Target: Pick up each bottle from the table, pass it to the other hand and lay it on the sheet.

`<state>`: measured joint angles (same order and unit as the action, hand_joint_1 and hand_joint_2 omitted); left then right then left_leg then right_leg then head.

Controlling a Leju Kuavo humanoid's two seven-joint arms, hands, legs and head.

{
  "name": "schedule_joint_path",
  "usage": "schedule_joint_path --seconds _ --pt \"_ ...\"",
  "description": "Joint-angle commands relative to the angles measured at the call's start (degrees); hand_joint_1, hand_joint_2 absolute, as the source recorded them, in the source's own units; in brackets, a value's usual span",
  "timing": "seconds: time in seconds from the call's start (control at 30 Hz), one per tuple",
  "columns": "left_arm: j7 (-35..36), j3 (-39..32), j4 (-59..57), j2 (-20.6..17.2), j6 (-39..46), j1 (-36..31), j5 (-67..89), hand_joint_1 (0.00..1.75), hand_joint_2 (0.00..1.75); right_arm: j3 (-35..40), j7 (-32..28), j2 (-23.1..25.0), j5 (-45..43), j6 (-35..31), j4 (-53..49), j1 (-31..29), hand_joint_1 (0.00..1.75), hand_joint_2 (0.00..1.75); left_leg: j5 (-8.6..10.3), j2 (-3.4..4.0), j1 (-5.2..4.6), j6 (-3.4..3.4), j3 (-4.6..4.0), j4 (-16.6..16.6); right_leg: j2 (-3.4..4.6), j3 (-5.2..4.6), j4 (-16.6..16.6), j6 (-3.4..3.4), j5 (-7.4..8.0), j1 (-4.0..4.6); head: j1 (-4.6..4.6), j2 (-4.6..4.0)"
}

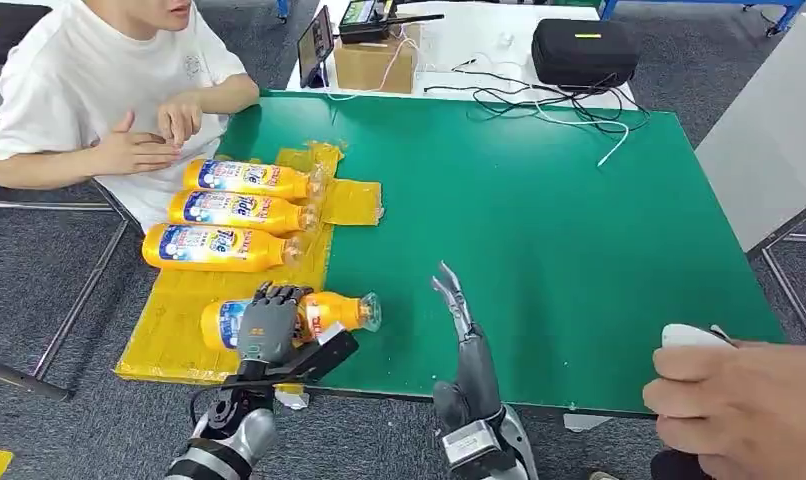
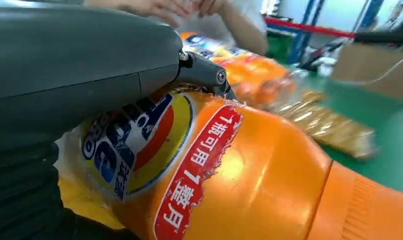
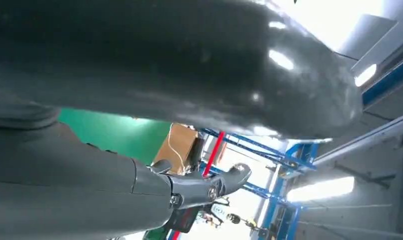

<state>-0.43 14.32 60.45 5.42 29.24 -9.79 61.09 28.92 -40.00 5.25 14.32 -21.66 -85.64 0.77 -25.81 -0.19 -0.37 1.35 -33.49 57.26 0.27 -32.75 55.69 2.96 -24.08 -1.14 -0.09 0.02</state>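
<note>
Gripping an orange bottle (image 1: pixel 324 315) from above, the left hand (image 1: pixel 267 325) has its dark fingers (image 1: pixel 279 294) wrapped over the labelled middle of it at the near end of the yellow sheet (image 1: pixel 174 320), the cap pointing toward the green counter (image 1: pixel 539 220). In the left wrist view the same bottle (image 2: pixel 249 175) lies right under the thick grey index finger, which rests against the torn edge of its label. Three more bottles lie side by side on the sheet farther from the robot: the nearest (image 1: pixel 217 248), the middle one (image 1: pixel 241 211) and the farthest (image 1: pixel 249 178), all with caps pointing toward the counter. Just beside them a person in a white shirt (image 1: pixel 89 70) leans on the counter's far left corner. The right hand (image 1: pixel 457 305) hovers over bare green counter, well apart from the bottles, fingers stretched forward and holding nothing. Another person's hand (image 1: pixel 739 400) rests at the near right corner on a small white object (image 1: pixel 691 336). Beyond the counter stand a cardboard box (image 1: pixel 376 62) and a black case (image 1: pixel 583 50) among loose cables.
</note>
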Motion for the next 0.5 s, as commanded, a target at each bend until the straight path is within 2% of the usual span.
schedule_joint_path --seconds 0.03,0.17,0.37,0.5 --pt "4.91 -1.54 -13.82 -2.81 -7.11 -9.23 5.7 1.75 1.75 -4.17 0.0 1.04 2.84 0.35 -1.27 -0.16 0.0 0.0 -0.01 -0.07 0.04 -0.07 0.1 -0.02 -0.09 0.15 -0.04 -0.09 -0.02 0.05 0.07 -0.02" --pt "6.52 -1.48 -18.98 -3.52 -10.82 -12.53 7.24 1.75 1.75 -4.74 0.0 1.7 2.72 -0.1 0.1 -0.01 0.0 0.0 0.02 -0.11 0.07 -0.11 0.09 -0.01 -0.16 0.16 -0.02 -0.14 -0.01 0.08 0.04 -0.02" --pt "8.96 -1.9 -22.3 -4.13 -12.22 -13.61 8.64 1.75 1.75 -4.7 0.0 1.3 5.19 -2.6 1.78 0.16 0.0 0.0 0.05 0.0 0.06 -0.1 0.37 -0.07 -0.02 0.45 -0.08 -0.14 0.04 0.08 0.02 0.0" --pt "8.44 -2.64 -22.71 -4.22 -12.34 -13.72 7.92 1.75 1.75 -4.94 0.0 1.26 4.32 -2.06 1.95 0.48 0.0 0.0 0.07 0.01 0.06 -0.1 0.57 -0.1 -0.01 0.63 -0.09 -0.13 0.05 0.07 0.02 0.0"
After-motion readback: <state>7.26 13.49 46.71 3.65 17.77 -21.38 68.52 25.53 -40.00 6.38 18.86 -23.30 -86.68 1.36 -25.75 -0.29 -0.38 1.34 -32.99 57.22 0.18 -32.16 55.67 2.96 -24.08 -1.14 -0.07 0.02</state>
